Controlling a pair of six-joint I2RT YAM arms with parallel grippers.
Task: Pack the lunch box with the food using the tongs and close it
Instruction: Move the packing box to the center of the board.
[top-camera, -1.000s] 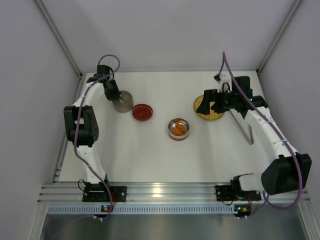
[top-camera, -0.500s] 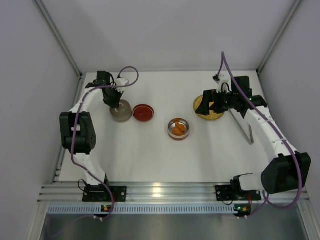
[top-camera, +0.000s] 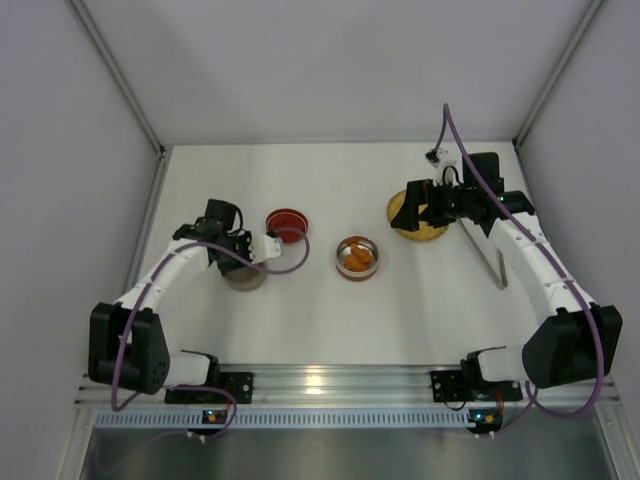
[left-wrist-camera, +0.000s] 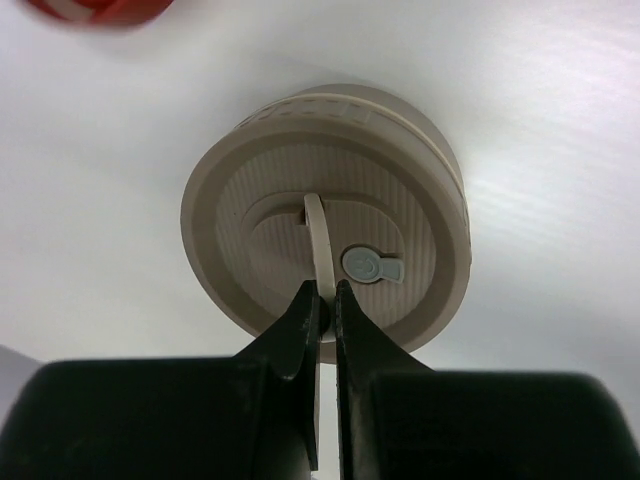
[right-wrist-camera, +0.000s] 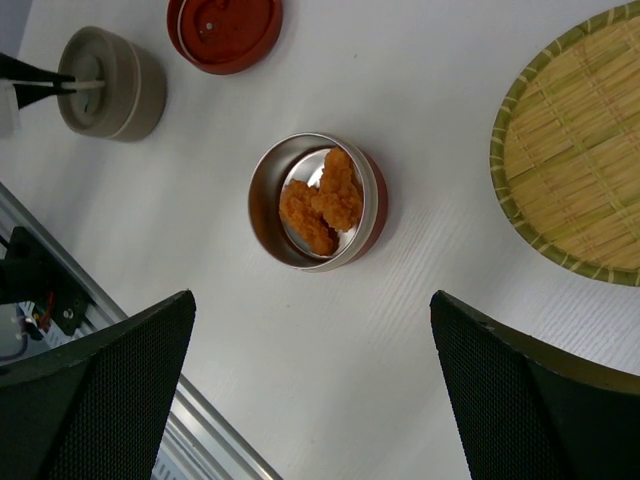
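My left gripper (left-wrist-camera: 326, 297) is shut on the thin strap handle of a round beige lid (left-wrist-camera: 300, 150), which sits near the front left (top-camera: 247, 279). An open steel tin (right-wrist-camera: 265, 205) with a red outside holds orange chunks of food (right-wrist-camera: 322, 200) in mid-table (top-camera: 357, 257). My right gripper (right-wrist-camera: 310, 300) hangs open and empty above the table. It is near the woven yellow plate (top-camera: 412, 228). The silver tongs (top-camera: 490, 262) lie on the table at the right, under the right arm, untouched.
A red round tin (top-camera: 286, 223) stands behind the beige lid, also at the top in the right wrist view (right-wrist-camera: 225, 30). The bamboo plate (right-wrist-camera: 570, 160) is bare. Grey walls close three sides. An aluminium rail (top-camera: 320, 385) runs along the near edge.
My left arm has swung from the back left toward the front, bringing the beige lid from left of the red tin to in front of it. The right arm has not moved.
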